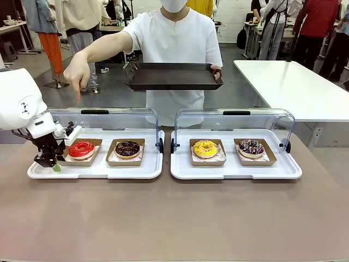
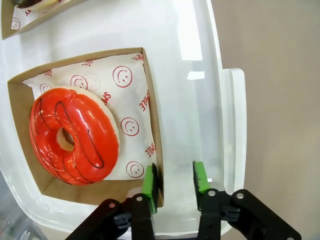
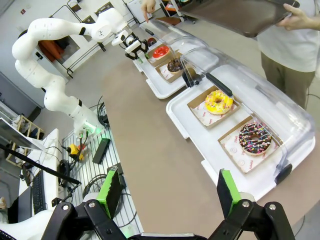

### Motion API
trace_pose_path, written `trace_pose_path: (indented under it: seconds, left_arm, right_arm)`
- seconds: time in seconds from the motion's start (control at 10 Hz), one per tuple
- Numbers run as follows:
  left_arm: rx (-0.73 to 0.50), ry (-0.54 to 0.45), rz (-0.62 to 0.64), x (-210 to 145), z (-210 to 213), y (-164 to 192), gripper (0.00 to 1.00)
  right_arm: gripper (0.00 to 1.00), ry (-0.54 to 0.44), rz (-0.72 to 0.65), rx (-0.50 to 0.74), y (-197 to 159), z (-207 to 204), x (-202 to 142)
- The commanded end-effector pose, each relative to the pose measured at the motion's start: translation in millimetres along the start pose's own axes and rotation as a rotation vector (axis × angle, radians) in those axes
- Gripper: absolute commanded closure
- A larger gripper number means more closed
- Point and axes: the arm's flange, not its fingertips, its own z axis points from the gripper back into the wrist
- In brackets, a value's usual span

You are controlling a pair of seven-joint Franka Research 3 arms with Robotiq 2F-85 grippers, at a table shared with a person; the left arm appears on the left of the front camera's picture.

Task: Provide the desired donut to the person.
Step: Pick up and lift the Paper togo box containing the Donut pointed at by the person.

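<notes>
Beside the cardboard box of the red donut, my left tool sat narrowly parted, holding nothing. My right tool hung wide. Grasp, lift and handover to the person were all left to do.

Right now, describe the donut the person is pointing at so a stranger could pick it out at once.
Two white trays sit on the table; take the left tray. In it, the box nearest the left gripper holds the red donut, glossy red, unlike the dark chocolate donut beside it.
</notes>
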Motion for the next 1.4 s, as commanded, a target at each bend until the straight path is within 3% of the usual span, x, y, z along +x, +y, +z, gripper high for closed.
trace_pose_path:
  seconds: [0.0, 0.6, 0.8, 1.1, 1.3]
  left_arm:
    - [-0.002, 0.023, -0.001, -1.4, -1.6, 2.8, 0.97]
    - [-0.013, 0.02, -0.043, 4.7, 12.0, -7.3, 1.0]
    - [-0.041, 0.092, -0.102, 25.8, 54.9, -33.2, 1.0]
    - [-0.063, 0.113, -0.072, 50.0, 134.6, -89.4, 1.0]
    - [0.01, 0.085, -0.074, 54.0, 172.4, -116.5, 1.0]
  right_arm:
    - [0.0, -0.004, 0.002, 0.004, 0.4, -0.9, -0.6]
    - [0.0, -0.004, 0.002, 0.004, 0.4, -0.9, -0.6]
    - [0.0, -0.004, 0.002, 0.004, 0.4, -0.9, -0.6]
    - [0.0, -0.004, 0.002, 0.004, 0.4, -0.9, -0.6]
    - [0.0, -0.004, 0.002, 0.004, 0.4, -0.9, -0.6]
